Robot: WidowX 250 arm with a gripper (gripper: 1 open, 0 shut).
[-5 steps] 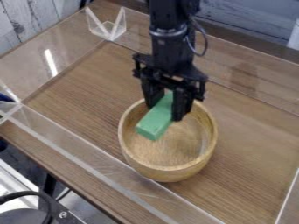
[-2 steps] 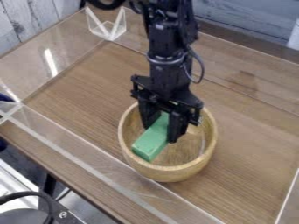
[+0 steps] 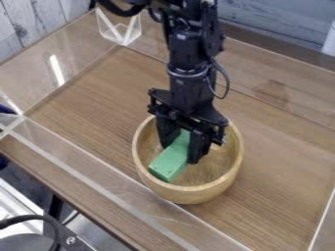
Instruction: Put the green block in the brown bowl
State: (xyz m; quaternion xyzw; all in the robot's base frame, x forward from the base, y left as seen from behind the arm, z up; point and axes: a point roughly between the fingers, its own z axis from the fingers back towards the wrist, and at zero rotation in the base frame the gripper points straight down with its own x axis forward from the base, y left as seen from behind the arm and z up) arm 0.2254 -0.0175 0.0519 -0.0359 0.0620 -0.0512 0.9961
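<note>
The brown bowl [image 3: 220, 177] sits on the wooden table, right of centre and toward the front. My black gripper [image 3: 183, 149] points straight down into it and is shut on the upper end of the green block [image 3: 167, 162]. The block hangs tilted inside the bowl, its lower end down near the bowl's left inner wall. Whether that end touches the bowl's floor I cannot tell. The fingers hide the block's top end.
A clear acrylic wall [image 3: 66, 157] runs along the table's front left edge, and another [image 3: 281, 54] along the back right. A clear stand [image 3: 121, 29] sits at the back left. Open wooden tabletop [image 3: 92, 88] lies left of the bowl.
The gripper has sunk lower into the bowl with the green block still held, and the block's lower end now sits deeper, closer to the bowl's left inner wall.
</note>
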